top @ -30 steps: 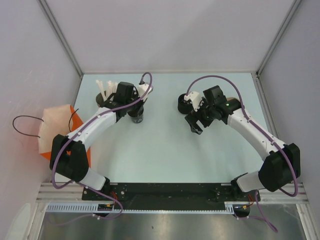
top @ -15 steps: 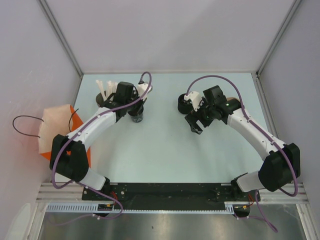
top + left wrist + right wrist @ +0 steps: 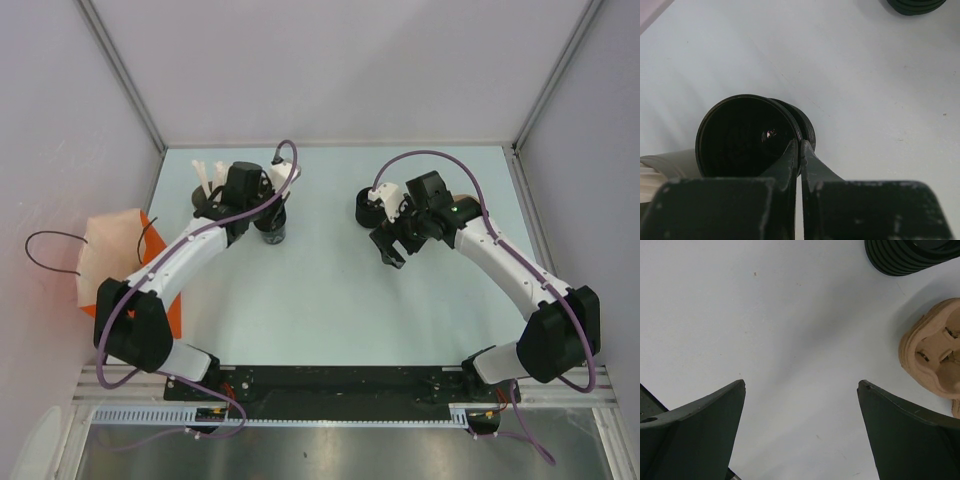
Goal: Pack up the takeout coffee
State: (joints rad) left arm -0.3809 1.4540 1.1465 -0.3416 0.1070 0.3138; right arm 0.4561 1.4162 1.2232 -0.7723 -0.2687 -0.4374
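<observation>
The takeout coffee, a black ridged cup with a black lid, stands at the back of the table, just left of the right wrist. It shows at the upper edge of the left wrist view and the right wrist view. My right gripper hangs open over bare table in front of it, holding nothing. My left gripper is shut on the rim of a lidless black cup, one finger inside and one outside.
A grey cup of white straws stands right beside the lidless cup. An orange-and-tan bag with a wire handle sits off the table's left edge. A tan moulded cup carrier lies right of the right gripper.
The left gripper has closed onto the lidless cup's rim and the left wrist has shifted slightly back and left. The right arm has not moved.
</observation>
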